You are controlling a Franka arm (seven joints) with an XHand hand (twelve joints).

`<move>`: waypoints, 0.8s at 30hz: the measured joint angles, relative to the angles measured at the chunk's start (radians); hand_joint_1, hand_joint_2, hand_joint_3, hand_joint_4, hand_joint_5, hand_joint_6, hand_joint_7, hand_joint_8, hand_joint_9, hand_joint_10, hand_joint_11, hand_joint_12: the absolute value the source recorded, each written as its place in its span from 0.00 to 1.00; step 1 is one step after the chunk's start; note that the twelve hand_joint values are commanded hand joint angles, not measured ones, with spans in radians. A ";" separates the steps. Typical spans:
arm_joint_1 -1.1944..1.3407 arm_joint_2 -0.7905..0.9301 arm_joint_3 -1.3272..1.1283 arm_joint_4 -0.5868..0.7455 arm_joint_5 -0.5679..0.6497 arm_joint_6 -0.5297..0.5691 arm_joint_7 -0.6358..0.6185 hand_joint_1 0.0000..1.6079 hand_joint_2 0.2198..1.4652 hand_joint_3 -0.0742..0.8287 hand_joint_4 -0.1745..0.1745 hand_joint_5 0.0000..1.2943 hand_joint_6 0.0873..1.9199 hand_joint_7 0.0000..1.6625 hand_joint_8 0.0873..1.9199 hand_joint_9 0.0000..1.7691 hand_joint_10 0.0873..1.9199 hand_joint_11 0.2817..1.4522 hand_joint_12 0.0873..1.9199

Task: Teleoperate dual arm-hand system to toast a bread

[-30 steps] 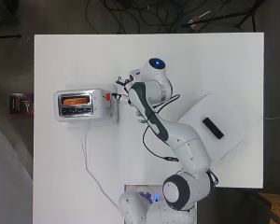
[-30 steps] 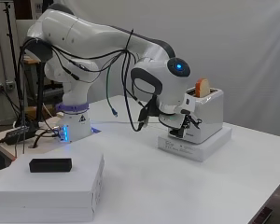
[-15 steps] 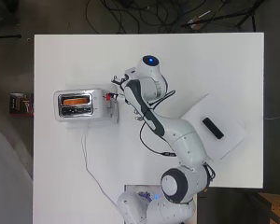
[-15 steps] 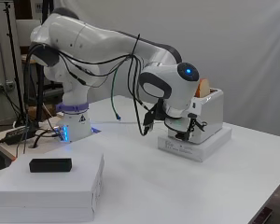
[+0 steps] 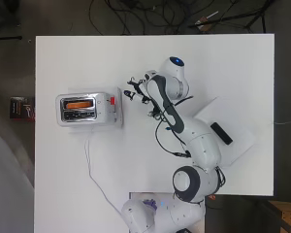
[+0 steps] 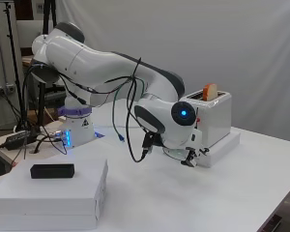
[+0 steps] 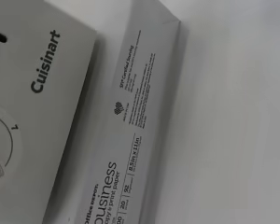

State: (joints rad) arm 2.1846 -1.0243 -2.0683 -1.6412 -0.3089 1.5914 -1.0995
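Observation:
A white toaster [image 5: 87, 109] [image 6: 213, 120] stands on a flat white paper ream [image 5: 119, 112] [image 6: 224, 146] at the table's left in the overhead view. A slice of bread [image 5: 79, 104] [image 6: 210, 91] sticks up out of its slot. A red lever [image 5: 112, 100] marks the end that faces the arm. My hand [image 5: 136, 92] [image 6: 192, 158] hovers low just off that end, level with the ream, fingers relaxed and holding nothing. The wrist view shows the toaster's front face [image 7: 37, 107] and the ream's edge [image 7: 126, 154] very close.
A white box [image 5: 233, 145] [image 6: 53, 195] with a black bar [image 5: 222, 133] [image 6: 52, 170] on it lies to the arm's right in the overhead view. The toaster's white cable [image 5: 94, 170] runs down towards the arm's base. Bare table lies beyond the toaster.
The hand has dropped from the height of the toaster's front face to the level of the ream. The arm's forearm has swung right in the overhead view. Toaster and bread have not moved.

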 joint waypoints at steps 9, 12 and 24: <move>-0.125 0.026 0.201 -0.087 -0.197 0.067 0.015 0.03 0.79 0.08 0.28 0.42 0.00 0.69 0.98 0.84 0.97 0.78 0.95; -0.122 0.031 0.206 -0.073 -0.211 0.040 0.042 0.03 0.78 0.08 0.18 0.34 0.00 0.61 1.00 0.81 1.00 0.80 1.00; -0.074 0.029 0.236 -0.038 -0.243 0.026 0.116 0.07 0.76 0.08 0.05 0.32 0.00 0.57 1.00 0.76 1.00 0.72 1.00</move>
State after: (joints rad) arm 2.1110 -0.9955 -1.8327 -1.6791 -0.5524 1.6171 -0.9831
